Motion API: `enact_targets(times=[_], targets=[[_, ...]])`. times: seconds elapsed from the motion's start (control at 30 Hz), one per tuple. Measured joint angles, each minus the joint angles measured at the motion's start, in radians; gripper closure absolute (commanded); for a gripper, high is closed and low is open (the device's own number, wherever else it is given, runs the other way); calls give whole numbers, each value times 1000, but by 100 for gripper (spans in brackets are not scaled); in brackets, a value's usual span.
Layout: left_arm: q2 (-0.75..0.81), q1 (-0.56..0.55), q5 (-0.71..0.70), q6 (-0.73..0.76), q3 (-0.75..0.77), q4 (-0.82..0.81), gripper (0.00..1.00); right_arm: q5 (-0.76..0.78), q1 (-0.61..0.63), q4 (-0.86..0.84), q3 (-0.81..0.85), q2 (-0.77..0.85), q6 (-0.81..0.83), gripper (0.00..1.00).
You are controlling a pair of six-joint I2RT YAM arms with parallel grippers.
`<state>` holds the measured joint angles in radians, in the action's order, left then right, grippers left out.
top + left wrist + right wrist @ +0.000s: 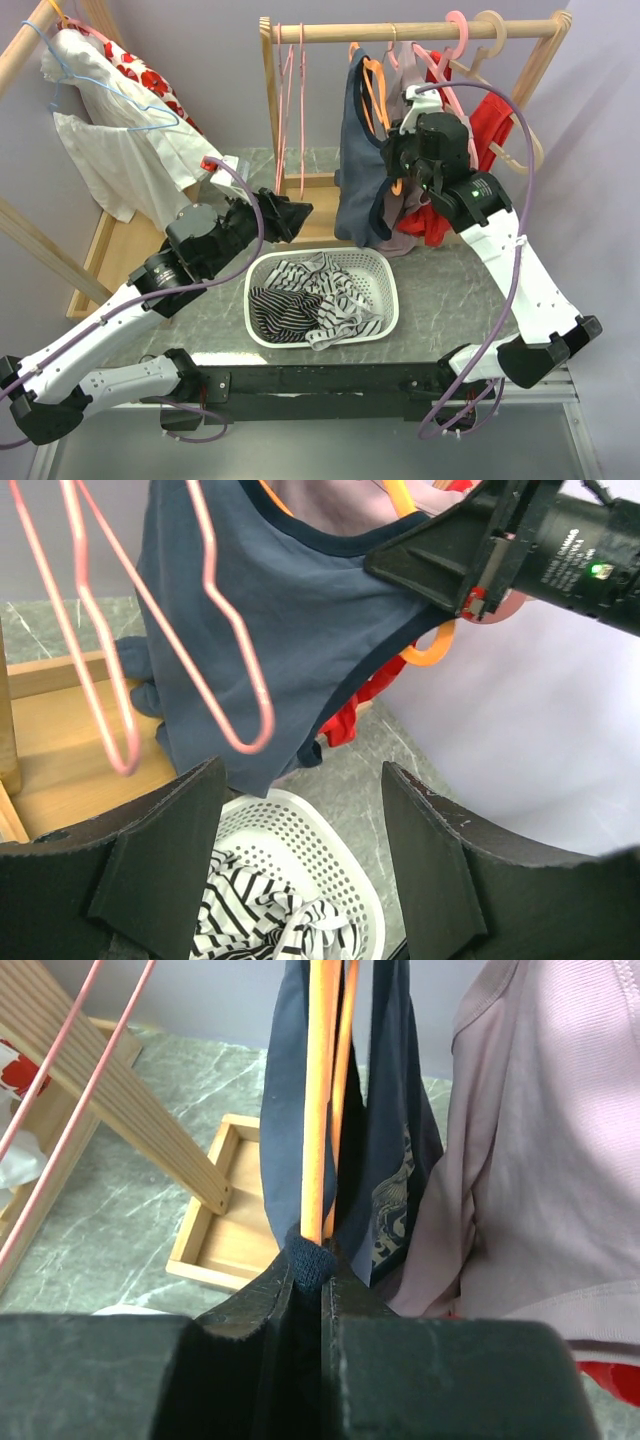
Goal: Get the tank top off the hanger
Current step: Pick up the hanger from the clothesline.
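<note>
A navy tank top (357, 170) hangs on an orange hanger (377, 85) from the wooden rail (410, 32). My right gripper (403, 155) is shut on the tank top's dark strap edge (308, 1260), right at the orange hanger (322, 1090). In the left wrist view the tank top (290, 630) fills the upper middle, with the right gripper (470, 590) pinching its armhole trim beside the orange hanger (432, 655). My left gripper (290, 218) is open and empty, low and left of the tank top, above the basket. Its fingers (160, 860) frame the basket.
A white basket (385, 268) holds striped clothes (305, 300). Empty pink hangers (292, 100) hang left of the tank top. A pink shirt (540, 1150) and red garment (490, 125) hang to its right. A second rack with a white garment (120, 140) stands far left.
</note>
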<state>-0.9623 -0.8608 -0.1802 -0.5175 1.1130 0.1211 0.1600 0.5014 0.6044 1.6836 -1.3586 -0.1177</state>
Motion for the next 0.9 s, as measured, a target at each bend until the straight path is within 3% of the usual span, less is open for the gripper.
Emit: enact_targets(times=[0.27,0.53,0.73,0.77,0.9], targets=[[-9,0,-4,8,4,0,30,50,27,96,111,7,11,100],[-24,0,-2,7,4,-2,26,56,45,106,116,105,11,100],[-31,0,29,17,6,-3,9,37,46,122,61,202,-1,100],[-36,0,36,19,11,1,1,30,46,129,55,213,-6,100],[-71,0,72,31,49,5,1,-35,46,137,13,269,-19,100]])
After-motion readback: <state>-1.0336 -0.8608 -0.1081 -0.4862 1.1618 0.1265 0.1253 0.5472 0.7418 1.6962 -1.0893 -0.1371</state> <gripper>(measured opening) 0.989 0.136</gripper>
